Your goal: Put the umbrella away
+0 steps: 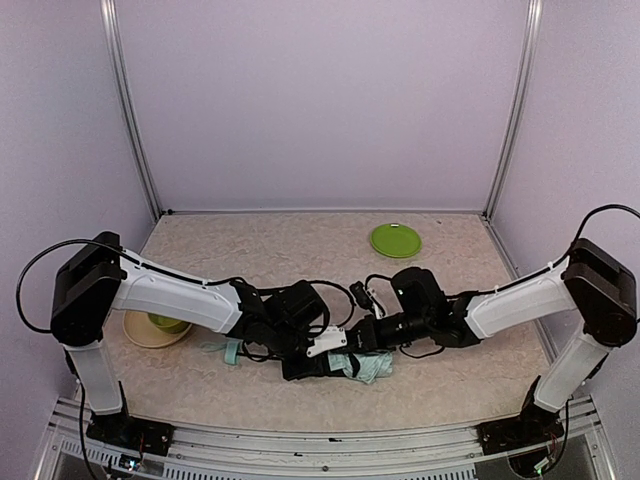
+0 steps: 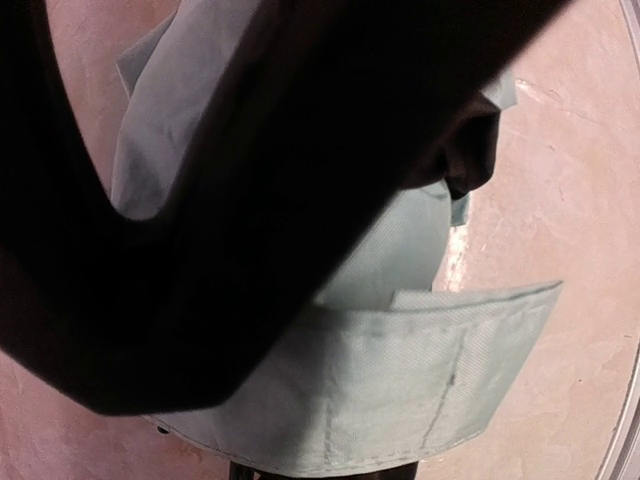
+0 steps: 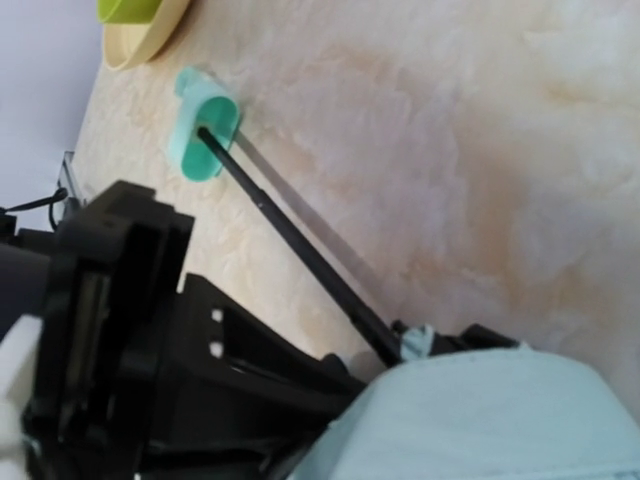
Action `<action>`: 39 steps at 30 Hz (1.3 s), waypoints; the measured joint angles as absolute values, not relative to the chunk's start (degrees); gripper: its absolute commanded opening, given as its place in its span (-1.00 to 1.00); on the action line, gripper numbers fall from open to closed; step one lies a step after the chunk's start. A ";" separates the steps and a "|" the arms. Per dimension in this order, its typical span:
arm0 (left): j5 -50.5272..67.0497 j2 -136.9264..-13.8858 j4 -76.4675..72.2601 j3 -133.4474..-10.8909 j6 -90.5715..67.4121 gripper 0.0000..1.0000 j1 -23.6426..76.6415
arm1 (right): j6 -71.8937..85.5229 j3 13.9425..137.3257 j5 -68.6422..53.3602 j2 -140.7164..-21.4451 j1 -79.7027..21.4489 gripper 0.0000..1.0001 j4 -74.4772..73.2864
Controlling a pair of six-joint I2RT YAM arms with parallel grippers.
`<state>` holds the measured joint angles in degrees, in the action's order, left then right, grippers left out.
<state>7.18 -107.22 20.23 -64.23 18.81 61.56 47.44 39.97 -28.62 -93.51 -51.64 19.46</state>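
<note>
The umbrella (image 1: 372, 367) lies folded near the table's front centre, its pale mint fabric bunched over black lining. Its thin black shaft (image 3: 300, 245) runs left to the small mint handle (image 1: 231, 350), which also shows in the right wrist view (image 3: 205, 135). My left gripper (image 1: 318, 350) is on the bundle's left end. Mint fabric (image 2: 400, 370) and my dark right gripper, close up, fill much of its view and hide most of its fingers. My right gripper (image 1: 362, 340) is on the bundle from the right. Mint fabric (image 3: 490, 420) covers its jaws.
A green plate (image 1: 395, 240) lies at the back, right of centre. A green bowl (image 1: 168, 323) sits on a beige plate (image 1: 140, 332) at the left, under my left arm. Black cables (image 1: 360, 293) lie behind the grippers. Walls close in three sides.
</note>
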 measured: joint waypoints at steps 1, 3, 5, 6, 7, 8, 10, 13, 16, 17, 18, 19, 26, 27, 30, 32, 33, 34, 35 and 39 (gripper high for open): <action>7.60 -107.22 20.32 -64.23 18.83 -1.00 61.56 | 47.51 39.42 -28.69 -93.25 -51.68 -1.00 20.08; 8.23 -107.20 20.47 -64.23 18.24 -1.00 61.49 | 47.44 38.13 -28.69 -91.96 -51.68 -1.00 19.97; 9.41 -107.18 20.10 -64.01 18.70 -1.00 61.32 | 47.20 36.86 -28.47 -90.52 -51.68 -1.00 19.97; 9.93 -107.00 19.68 -63.59 18.79 -1.00 61.32 | 47.05 36.42 -28.23 -89.93 -51.64 -1.00 20.03; 10.17 -106.65 18.98 -62.92 18.39 -1.00 61.30 | 46.74 36.12 -28.45 -89.62 -51.53 -1.00 19.99; 10.09 -106.15 18.06 -62.06 17.54 -1.00 61.12 | 46.30 35.62 -29.50 -89.45 -51.48 -1.00 19.66; 10.02 -105.23 16.91 -60.69 16.36 -1.00 59.99 | 45.82 34.81 -31.40 -89.49 -51.75 -1.00 19.00; 9.65 -105.08 16.19 -60.53 14.50 -1.00 58.04 | 44.91 34.92 -33.54 -89.91 -52.05 -1.00 18.48; 9.61 -105.08 15.73 -60.53 12.40 -1.00 56.07 | 43.20 35.79 -34.57 -89.91 -52.75 -1.00 17.87; 9.39 -105.08 15.62 -60.53 12.12 -1.00 55.72 | 42.83 35.94 -34.68 -89.86 -52.86 -1.00 17.87; 8.75 -105.08 15.49 -60.53 11.99 -1.00 55.51 | 42.35 35.97 -34.68 -89.69 -53.06 -1.00 17.87; 8.08 -105.08 15.38 -60.53 12.08 -1.00 55.46 | 41.93 35.97 -34.68 -89.62 -53.08 -1.00 17.78; 8.21 -105.08 15.11 -60.42 13.58 -1.00 56.27 | 41.39 36.34 -34.65 -89.36 -52.25 -0.69 17.10; 8.97 -105.08 15.14 -60.42 13.76 -1.00 56.07 | 41.21 36.67 -34.65 -88.95 -51.75 -0.62 16.43; 12.38 -105.32 15.86 -60.64 14.00 -1.00 54.83 | 38.48 38.83 -32.95 -86.67 -50.24 -0.33 12.12; 14.61 -106.06 17.37 -61.82 14.17 -1.00 54.15 | 35.40 41.28 -30.68 -84.40 -49.58 -0.20 8.67; 15.53 -106.41 18.09 -62.33 14.26 -1.00 53.84 | 33.63 42.30 -29.69 -83.13 -49.34 -0.15 7.46; 16.47 -106.72 18.74 -62.74 14.35 -1.00 53.56 | 32.23 42.85 -29.06 -81.91 -49.32 -0.12 6.63; 17.43 -106.96 19.27 -63.07 14.39 -1.00 53.34 | 30.17 43.16 -27.94 -80.23 -49.28 -0.08 6.20; 22.44 -107.66 21.15 -63.44 14.37 -1.00 52.71 | 19.99 41.32 -24.36 -73.01 -49.10 0.17 7.14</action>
<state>22.44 -107.66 21.15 -63.44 14.37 52.71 19.99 41.32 -24.36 -73.01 -49.10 7.14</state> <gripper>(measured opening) 0.044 0.503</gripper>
